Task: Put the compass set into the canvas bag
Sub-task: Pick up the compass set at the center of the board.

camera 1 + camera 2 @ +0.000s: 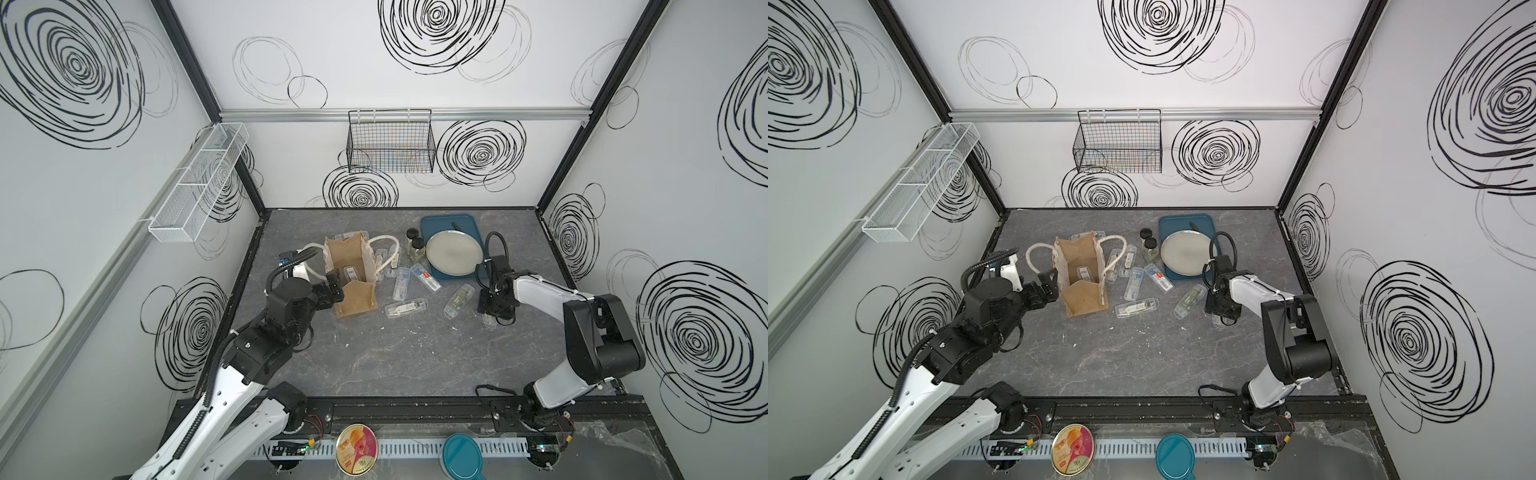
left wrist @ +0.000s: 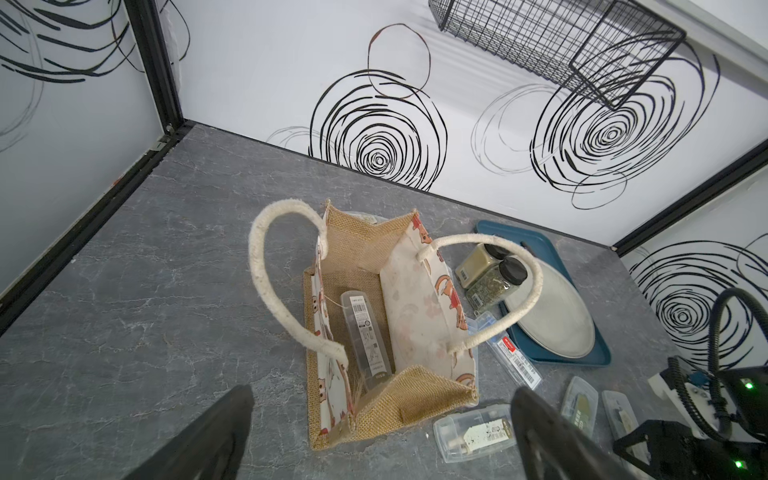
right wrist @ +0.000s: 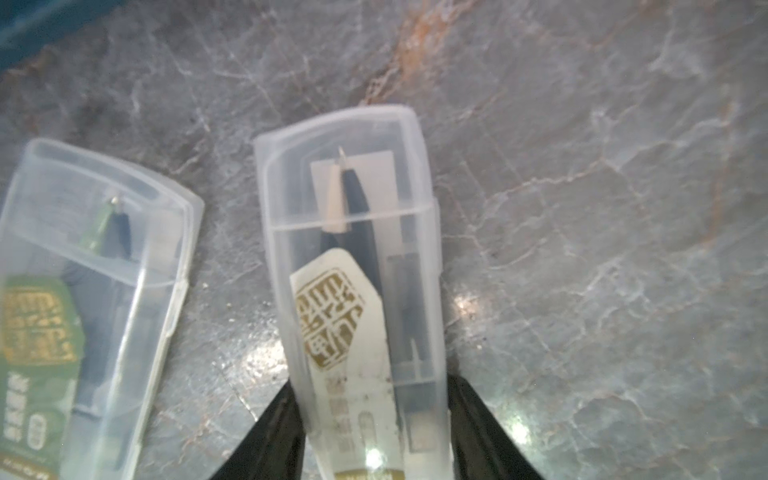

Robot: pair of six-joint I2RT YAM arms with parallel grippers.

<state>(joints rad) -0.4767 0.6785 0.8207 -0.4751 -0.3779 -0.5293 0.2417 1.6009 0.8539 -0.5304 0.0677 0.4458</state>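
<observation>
Grey marble tabletop (image 3: 582,208): compass set (image 3: 353,249) in grip of right hand (image 3: 372,386); left hand (image 2: 382,392) agape by canvas bag (image 2: 415,299).

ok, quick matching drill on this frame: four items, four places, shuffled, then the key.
Items:
1. plate
2. black wire basket
3. cream-label case
4. barcode case

Places:
A. inside the canvas bag
B. on the teal tray
C. between the fingers of the right gripper
D. hung on the back wall

Pairs: 1-B, 2-D, 3-C, 4-A
</observation>
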